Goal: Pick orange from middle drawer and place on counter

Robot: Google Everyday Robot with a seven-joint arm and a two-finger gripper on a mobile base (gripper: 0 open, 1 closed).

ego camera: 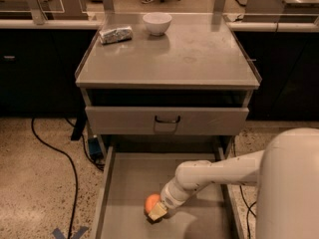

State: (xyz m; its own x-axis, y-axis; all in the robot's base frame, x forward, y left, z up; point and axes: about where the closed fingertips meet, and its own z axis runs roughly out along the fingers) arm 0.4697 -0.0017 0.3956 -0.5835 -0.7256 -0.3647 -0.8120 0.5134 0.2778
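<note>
camera view: gripper (156, 210) against orange (150, 201), middle drawer (130, 182).

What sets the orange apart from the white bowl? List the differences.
Place: the orange lies in the open middle drawer; the white bowl stands on the counter. Colour: the orange is orange, the bowl white. Contact: the gripper is right at the orange in the drawer; the bowl stands far from it. Both are rounded.
</note>
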